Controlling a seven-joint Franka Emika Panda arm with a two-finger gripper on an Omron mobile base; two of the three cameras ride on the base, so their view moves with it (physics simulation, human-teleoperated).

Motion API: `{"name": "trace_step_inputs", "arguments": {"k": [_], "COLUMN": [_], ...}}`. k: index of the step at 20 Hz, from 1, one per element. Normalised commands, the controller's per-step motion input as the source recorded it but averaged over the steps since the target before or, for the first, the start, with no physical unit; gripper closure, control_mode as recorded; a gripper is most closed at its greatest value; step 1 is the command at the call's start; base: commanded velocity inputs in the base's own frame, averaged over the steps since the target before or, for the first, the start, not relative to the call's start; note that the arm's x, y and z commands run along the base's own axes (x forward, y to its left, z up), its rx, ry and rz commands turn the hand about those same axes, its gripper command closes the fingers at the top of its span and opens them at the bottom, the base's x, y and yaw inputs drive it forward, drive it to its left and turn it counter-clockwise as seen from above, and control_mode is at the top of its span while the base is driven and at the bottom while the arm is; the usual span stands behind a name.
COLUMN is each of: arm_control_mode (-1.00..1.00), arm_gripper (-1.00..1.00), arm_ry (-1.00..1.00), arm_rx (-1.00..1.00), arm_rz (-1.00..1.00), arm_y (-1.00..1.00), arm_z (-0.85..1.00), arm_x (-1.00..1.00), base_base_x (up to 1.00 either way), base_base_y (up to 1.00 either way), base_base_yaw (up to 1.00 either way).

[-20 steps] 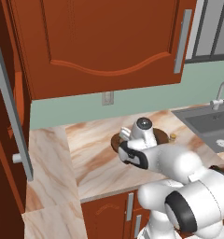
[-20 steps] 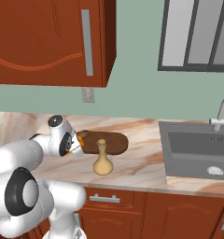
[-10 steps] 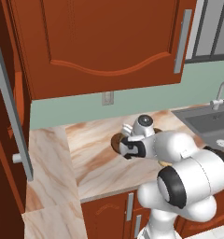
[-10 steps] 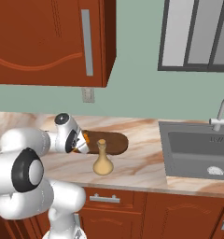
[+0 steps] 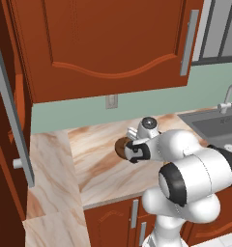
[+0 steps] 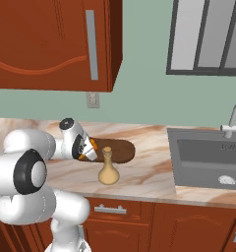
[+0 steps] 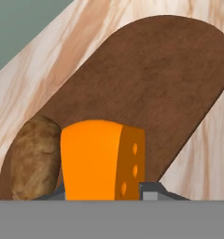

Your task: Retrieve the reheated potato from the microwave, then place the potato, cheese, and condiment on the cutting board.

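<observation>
in the hand view the hand [image 7: 104, 189] is clamped on the cheese [image 7: 101, 158], an orange wedge with three small holes on its side face, filling the near middle. just beside it at 9 o'clock lies the potato [image 7: 33, 158], resting on the near end of the cutting board [image 7: 165, 88]; whether cheese and potato touch i cannot tell. the dark brown board stretches away toward 1 o'clock over the marbled table [image 7: 48, 65].

in the right base view the hand [image 6: 86, 150] holds the cheese [image 6: 93, 144] over the left end of the cutting board [image 6: 117, 149]. the condiment [image 6: 108, 168] stands upright on the table [image 6: 154, 172] just in front of the board, off it. a sink [image 6: 208, 162] lies well apart at 3 o'clock.
</observation>
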Motion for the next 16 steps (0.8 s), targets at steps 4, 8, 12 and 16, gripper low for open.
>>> {"name": "trace_step_inputs", "arguments": {"k": [4, 8, 12, 16], "arm_control_mode": [-1.00, -1.00, -1.00, -1.00], "arm_gripper": [1.00, 1.00, 1.00, 1.00], "arm_ry": [0.00, 0.00, 0.00, 0.00], "arm_rx": [-0.03, -0.01, 0.00, 0.00], "arm_rz": [0.00, 0.00, 0.01, 0.00], "arm_y": [-0.15, -0.13, -0.07, -0.09], "arm_z": [0.00, 0.00, 0.00, -0.01], "arm_x": [0.21, 0.15, 0.10, 0.14], "base_base_x": [0.00, 0.00, 0.00, 0.00], "base_base_y": [0.00, 0.00, 0.00, 0.00], "base_base_yaw": [0.00, 0.00, 0.00, 0.00]}}
